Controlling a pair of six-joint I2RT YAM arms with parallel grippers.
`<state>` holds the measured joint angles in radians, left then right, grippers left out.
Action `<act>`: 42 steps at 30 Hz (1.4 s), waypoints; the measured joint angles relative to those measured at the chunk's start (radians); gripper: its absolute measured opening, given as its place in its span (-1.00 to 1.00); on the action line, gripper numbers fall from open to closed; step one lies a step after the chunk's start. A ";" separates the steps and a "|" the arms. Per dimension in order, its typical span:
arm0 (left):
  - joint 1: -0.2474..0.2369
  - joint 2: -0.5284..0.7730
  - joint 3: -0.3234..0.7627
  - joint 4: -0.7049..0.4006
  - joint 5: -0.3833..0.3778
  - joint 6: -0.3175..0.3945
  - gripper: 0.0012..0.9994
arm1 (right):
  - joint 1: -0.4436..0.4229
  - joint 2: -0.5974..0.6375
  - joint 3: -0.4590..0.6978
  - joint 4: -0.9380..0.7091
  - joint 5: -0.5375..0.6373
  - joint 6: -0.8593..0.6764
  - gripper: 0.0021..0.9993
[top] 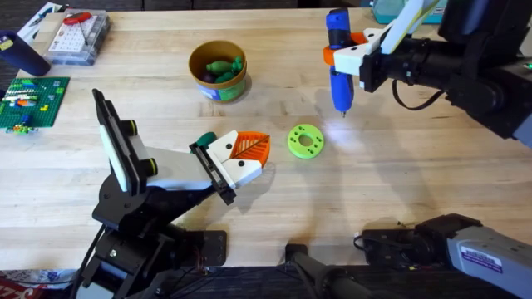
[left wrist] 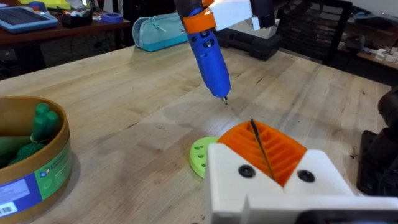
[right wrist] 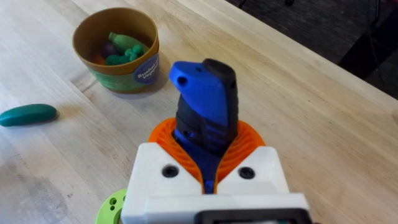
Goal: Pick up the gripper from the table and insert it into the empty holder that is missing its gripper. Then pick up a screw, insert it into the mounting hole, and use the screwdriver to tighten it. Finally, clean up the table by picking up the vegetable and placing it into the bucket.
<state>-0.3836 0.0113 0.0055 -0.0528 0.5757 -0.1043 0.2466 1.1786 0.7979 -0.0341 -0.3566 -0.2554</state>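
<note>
My right gripper (top: 342,50) (right wrist: 206,146) is shut on a blue screwdriver (top: 337,66) (left wrist: 210,53) (right wrist: 205,99), held upright with its tip just above the table, beyond a green round disc with holes (top: 306,140) (left wrist: 200,155). Near the disc, my left gripper (top: 249,149) (left wrist: 264,149) hovers low with its orange pads pressed together; nothing clear shows between them. A green vegetable (top: 205,139) (right wrist: 28,114) lies on the table beside the left gripper. The tan bucket (top: 218,85) (left wrist: 37,168) (right wrist: 118,74) behind it holds several toy vegetables. No loose gripper, empty holder or loose screw is in view.
At the table's far left are a green brick baseplate (top: 33,100), a clear parts box (top: 79,37) and a dark blue object (top: 21,54). A teal pouch (top: 391,8) (left wrist: 158,31) lies at the far edge. Bare wood spreads between the disc and the front edge.
</note>
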 joint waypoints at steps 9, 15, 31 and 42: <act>0.000 0.000 0.000 0.000 0.000 -0.001 -0.99 | 0.000 0.008 -0.008 -0.059 0.032 -0.021 -0.90; 0.000 0.000 0.000 0.001 0.000 -0.001 -0.99 | -0.001 0.014 -0.008 -0.138 0.173 -0.206 -0.89; 0.000 0.000 0.000 0.000 0.000 -0.001 -0.99 | 0.008 0.269 -0.008 -0.162 0.256 -0.486 -0.63; 0.000 0.000 0.000 0.001 0.000 -0.001 -0.99 | 0.028 0.285 -0.008 -0.193 0.259 -0.477 0.99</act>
<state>-0.3836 0.0113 0.0055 -0.0521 0.5762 -0.1055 0.2749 1.4638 0.7898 -0.2269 -0.0971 -0.7319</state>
